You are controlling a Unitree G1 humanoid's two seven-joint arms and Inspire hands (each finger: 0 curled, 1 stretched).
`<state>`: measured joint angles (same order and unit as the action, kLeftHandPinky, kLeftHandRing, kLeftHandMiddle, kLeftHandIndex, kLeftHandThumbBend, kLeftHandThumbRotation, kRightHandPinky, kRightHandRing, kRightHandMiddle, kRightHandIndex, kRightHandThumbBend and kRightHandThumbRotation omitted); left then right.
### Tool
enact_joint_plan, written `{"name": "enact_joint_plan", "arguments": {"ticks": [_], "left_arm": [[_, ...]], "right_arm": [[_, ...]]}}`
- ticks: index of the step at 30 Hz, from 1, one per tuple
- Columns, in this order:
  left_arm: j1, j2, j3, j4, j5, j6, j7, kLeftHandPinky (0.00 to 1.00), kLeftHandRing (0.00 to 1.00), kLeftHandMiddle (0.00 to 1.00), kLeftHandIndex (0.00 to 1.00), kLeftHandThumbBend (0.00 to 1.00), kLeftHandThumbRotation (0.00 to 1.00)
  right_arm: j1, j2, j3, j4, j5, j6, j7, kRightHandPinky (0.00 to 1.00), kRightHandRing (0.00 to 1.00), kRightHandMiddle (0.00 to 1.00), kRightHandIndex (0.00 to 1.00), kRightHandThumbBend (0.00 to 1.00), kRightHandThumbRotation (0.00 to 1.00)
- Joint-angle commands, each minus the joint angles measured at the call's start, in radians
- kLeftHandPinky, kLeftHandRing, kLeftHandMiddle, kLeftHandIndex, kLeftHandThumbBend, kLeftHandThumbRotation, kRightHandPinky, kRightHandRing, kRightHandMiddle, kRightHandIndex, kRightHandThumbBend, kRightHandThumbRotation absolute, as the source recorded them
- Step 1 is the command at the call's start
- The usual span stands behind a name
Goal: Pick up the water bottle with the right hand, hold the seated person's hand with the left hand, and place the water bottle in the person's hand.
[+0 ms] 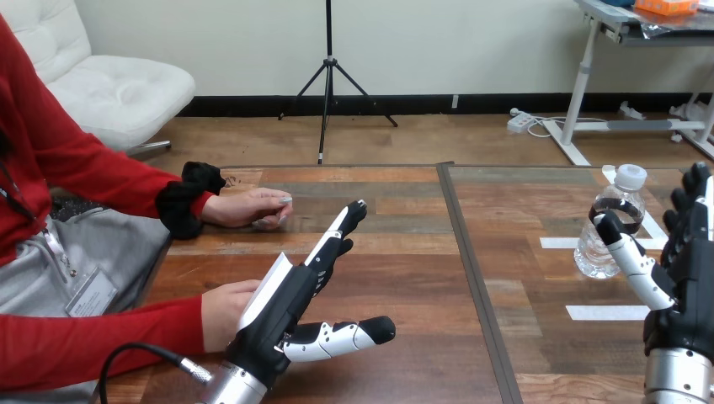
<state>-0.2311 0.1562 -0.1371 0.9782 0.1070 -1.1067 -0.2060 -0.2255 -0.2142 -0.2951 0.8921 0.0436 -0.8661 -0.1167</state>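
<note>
Right robot hand [686, 286] spread open, thumb at the water bottle [599, 244] by the tabletop's [404, 278] right edge; left robot hand [282, 316] straight-fingered beside the person's nearer hand [221, 311].

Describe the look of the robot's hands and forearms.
The left hand and right hand are black, with jointed fingers in black and white segments. A flat white shell covers the left hand's back. Each hand ends a round silver forearm: the left forearm and the right forearm.
</note>
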Motion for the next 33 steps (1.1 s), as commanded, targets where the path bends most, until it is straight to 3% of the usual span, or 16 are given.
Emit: {"name": "enact_joint_plan", "arguments": {"ticks": [1, 6, 18, 24, 33], "left_arm": [[-0.027, 0.002, 0.023, -0.046, -0.033, -0.022, -0.01, 0.96, 1.0, 1.0, 1.0, 1.0, 0.63], [-0.029, 0.002, 0.023, -0.043, -0.049, -0.022, -0.024, 0.96, 1.0, 1.0, 1.0, 1.0, 0.62], [-0.028, 0.002, 0.03, -0.044, -0.065, -0.019, -0.039, 0.96, 1.0, 1.0, 1.0, 1.0, 0.62], [-0.03, 0.003, 0.032, -0.039, -0.061, -0.024, -0.037, 0.97, 1.0, 1.0, 1.0, 1.0, 0.62], [-0.032, 0.001, 0.035, -0.034, -0.053, -0.029, -0.034, 0.96, 1.0, 1.0, 1.0, 1.0, 0.62]], "right_arm": [[-0.113, -0.044, -0.011, 0.013, 0.012, 0.002, 0.001, 1.0, 1.0, 1.0, 1.0, 1.0, 0.51], [-0.127, -0.06, -0.009, 0.037, -0.01, 0.004, -0.024, 1.0, 1.0, 1.0, 1.0, 1.0, 0.53], [-0.172, -0.089, -0.006, 0.099, 0.007, 0.028, 0.002, 1.0, 1.0, 1.0, 1.0, 1.0, 0.51], [-0.196, -0.113, 0.016, 0.134, -0.042, 0.055, -0.041, 1.0, 1.0, 1.0, 1.0, 1.0, 0.53], [-0.236, -0.128, 0.03, 0.187, -0.067, 0.102, -0.058, 1.0, 1.0, 1.0, 1.0, 1.0, 0.55]]}}
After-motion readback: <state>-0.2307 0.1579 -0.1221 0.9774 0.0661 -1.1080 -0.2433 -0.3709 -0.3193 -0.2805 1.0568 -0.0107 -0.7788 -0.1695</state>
